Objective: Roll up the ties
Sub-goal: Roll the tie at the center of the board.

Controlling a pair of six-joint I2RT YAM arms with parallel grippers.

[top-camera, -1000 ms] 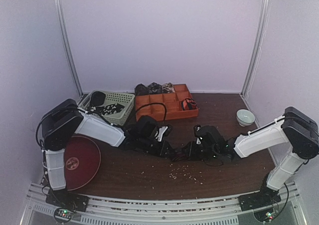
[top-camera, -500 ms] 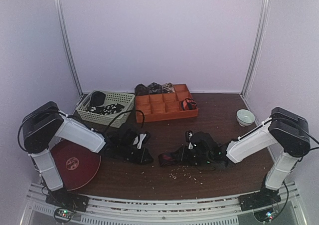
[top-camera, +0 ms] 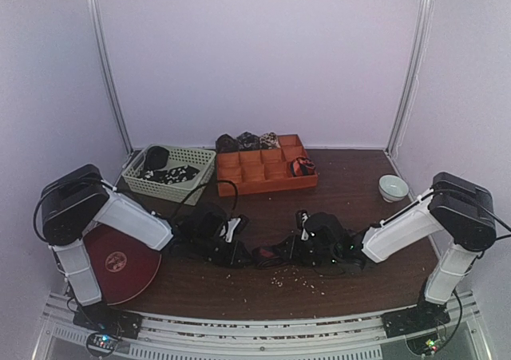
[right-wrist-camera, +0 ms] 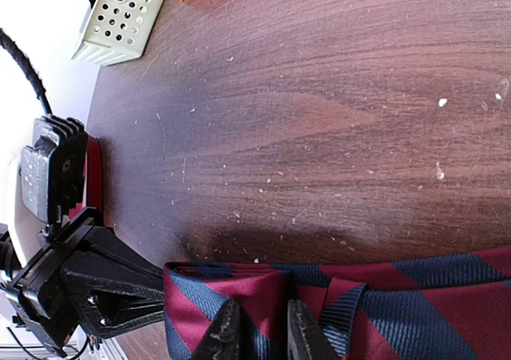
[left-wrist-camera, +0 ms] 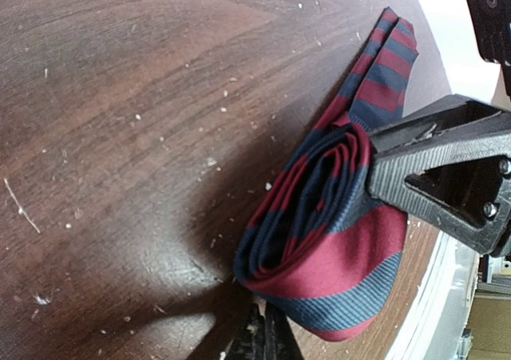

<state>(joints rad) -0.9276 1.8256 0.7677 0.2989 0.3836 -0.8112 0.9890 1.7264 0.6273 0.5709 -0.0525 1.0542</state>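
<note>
Left pincer (top-camera: 239, 254) lies low on the counter (top-camera: 359, 186), shut, its tip at the tie (top-camera: 267, 255). Right pincer (top-camera: 284, 252) is on the tie's other side. Both arms stretch inward, forearms nearly level.

In the left wrist view, the red-and-navy tie is a loose coil just ahead of the closed fingertips (left-wrist-camera: 254, 340), and the right pincer clamps its far side.

In the right wrist view, the fingers (right-wrist-camera: 226, 332) straddle and pinch the fabric. The left pincer touches the folded end.
</note>
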